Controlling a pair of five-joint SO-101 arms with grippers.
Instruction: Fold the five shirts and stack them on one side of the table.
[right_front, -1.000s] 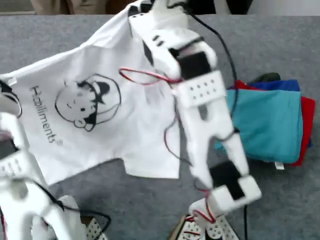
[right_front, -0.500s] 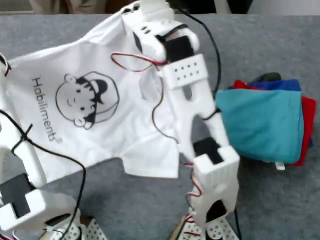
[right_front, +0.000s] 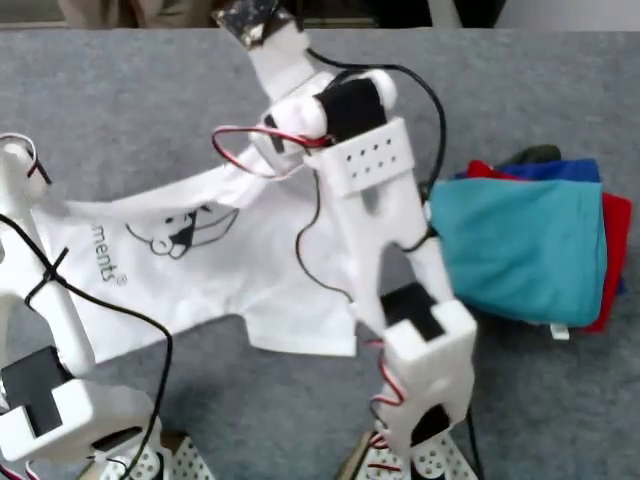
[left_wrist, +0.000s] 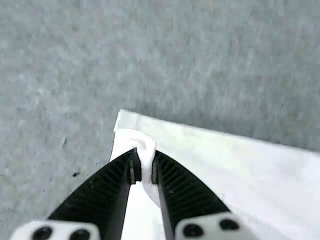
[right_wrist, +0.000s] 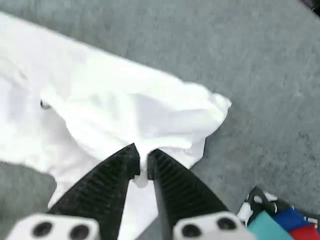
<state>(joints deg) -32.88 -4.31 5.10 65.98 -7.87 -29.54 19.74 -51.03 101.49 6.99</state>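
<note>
A white shirt with a cartoon print lies on the grey table, its far part lifted and drawn toward the front over the print. My left gripper is shut on a bunched corner of the white cloth; in the high view it sits at the shirt's left end. My right gripper is shut on the shirt's edge, seen from above near the shirt's middle top. Part of the print is hidden under the raised fold.
A stack of folded shirts, teal on top of blue and red, rests at the right side of the table; its corner shows in the right wrist view. Bare grey table lies beyond the shirt.
Both grippers have pulled the shirt's far edge toward the front, so the flat shirt is now half folded and the print is partly covered.
</note>
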